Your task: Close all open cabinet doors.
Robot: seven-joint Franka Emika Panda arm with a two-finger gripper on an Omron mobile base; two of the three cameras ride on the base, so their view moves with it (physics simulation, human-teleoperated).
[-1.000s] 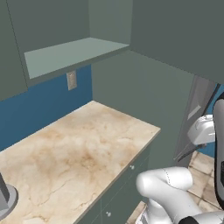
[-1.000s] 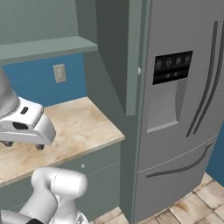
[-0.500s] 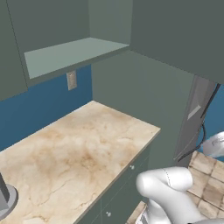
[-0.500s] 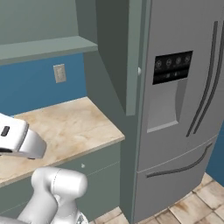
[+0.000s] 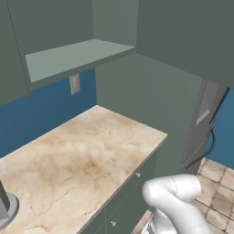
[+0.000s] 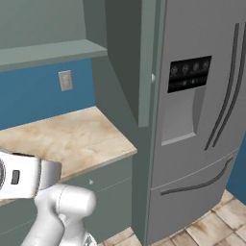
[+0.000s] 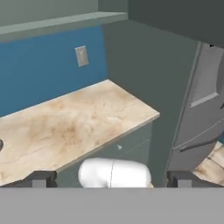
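One cabinet door (image 5: 183, 32) stands swung out from the upper cabinet, high over the counter's right end. From the right base it shows edge-on (image 6: 146, 62), with its pale knob (image 6: 153, 77) near the lower corner. In the hand view its underside (image 7: 175, 17) crosses the top right. Behind it the cabinet's inside and bottom shelf (image 5: 77, 55) lie bare. My gripper (image 7: 111, 180) is open, its two dark fingertips (image 7: 39, 179) far apart with nothing between them. It looks across at the counter and door from above counter height, well short of both.
A marble counter (image 5: 77, 160) runs under the cabinet, with a wall outlet (image 5: 74, 83) on the blue backsplash. Drawer fronts (image 5: 132, 192) sit below. A steel fridge (image 6: 202, 110) stands to the right over a tiled floor (image 5: 219, 183). A grey round base (image 5: 4, 208) rests at the counter's left.
The hand has dropped lower and slipped out of the right edge of the left base view. The door and the cameras have not moved.
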